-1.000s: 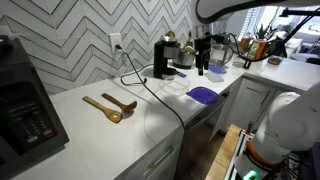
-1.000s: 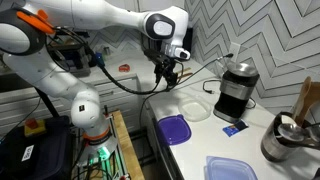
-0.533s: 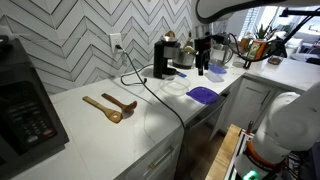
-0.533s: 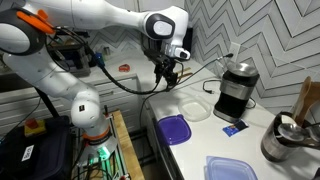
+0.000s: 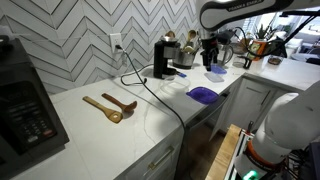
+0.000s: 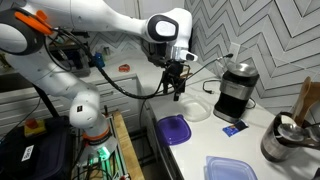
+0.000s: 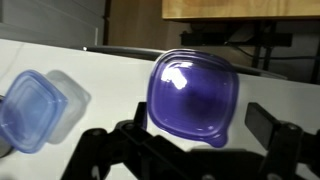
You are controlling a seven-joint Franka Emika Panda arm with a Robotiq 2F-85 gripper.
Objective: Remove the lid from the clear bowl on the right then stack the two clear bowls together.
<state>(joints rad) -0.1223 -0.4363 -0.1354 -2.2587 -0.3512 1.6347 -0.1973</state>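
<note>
Hovering over the white counter point(image 5: 95, 135), well above everything on it: gripper point(image 6: 177, 88), pointing down in both exterior views. Spread wide, going by the wrist view, with dark fingers point(image 7: 98, 150) out to either side along the bottom edge and nothing held between them.

Straight below, filling the middle of the wrist view: darker purple-blue lid point(image 7: 193, 95), flat on the counter, glossy, untouched.

Over at the left edge of that same view: light blue lid point(image 7: 22, 112), set askew and overlapping a clear bowl point(image 7: 68, 98). Cannot tell from here whether seated on the bowl or only resting against it. In an exterior view, the same light blue lid right down at the near end of the counter, well apart from the gripper, with the purple-blue lid lying between the two.

Then a faint round clear shape point(image 6: 197, 108) on the counter near the base of the black coffee maker point(image 6: 235, 88), almost lost against the white. Too faint to call a second clear bowl with any certainty.

Steel pot point(image 6: 281, 140) at the right edge, just past the coffee maker.

Along the other stretch of counter: two wooden spoons point(image 5: 110, 107) lying side by side, and a black cord point(image 5: 160, 100) running from the wall outlet across the top and over the front edge. At the far left, a dark appliance with a keypad point(image 5: 25, 100).
</note>
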